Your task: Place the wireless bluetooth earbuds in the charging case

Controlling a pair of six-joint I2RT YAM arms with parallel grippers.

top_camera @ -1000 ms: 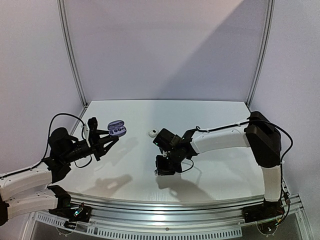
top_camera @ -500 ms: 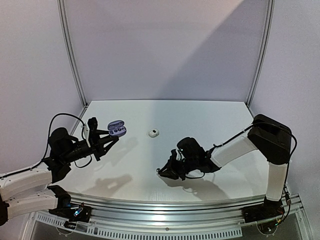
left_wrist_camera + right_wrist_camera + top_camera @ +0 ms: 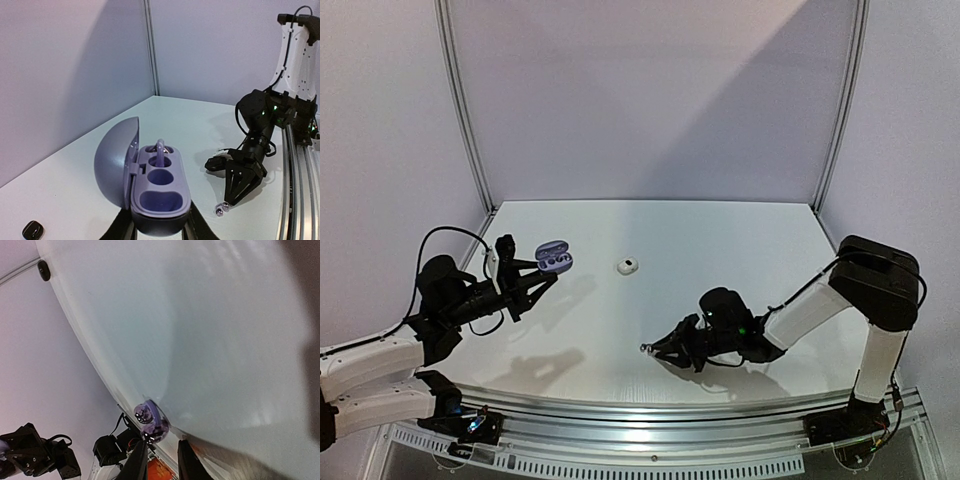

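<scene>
- We find the charging case (image 3: 161, 202) held off the table (image 3: 720, 240), above its left edge, pinched from both sides at its base by the left gripper (image 3: 548, 274).
- The case is lavender, glossy and pebble-shaped. Its domed lid (image 3: 114, 160) stands open on the side hinge.
- The open face shows three wells in a row. The near and middle wells are empty. A lavender piece (image 3: 160, 148) stands upright in the far well; we cannot tell whether it is a seated earbud.
- One loose earbud (image 3: 150, 421) lies on the table near the near edge, about at its middle. It is tiny and rounded, lavender with shiny silvery-dark parts.
- The right gripper (image 3: 658, 346) is low over the table, its arm stretched along the near edge, tips pointing at this earbud.
- The right jaws stand slightly parted. In the right wrist view the earbud sits just ahead of the fingertips (image 3: 140, 456), not between them; we cannot tell whether it touches them.
- A small white item (image 3: 627, 265) rests near the middle of the table, well apart from both grippers.
</scene>
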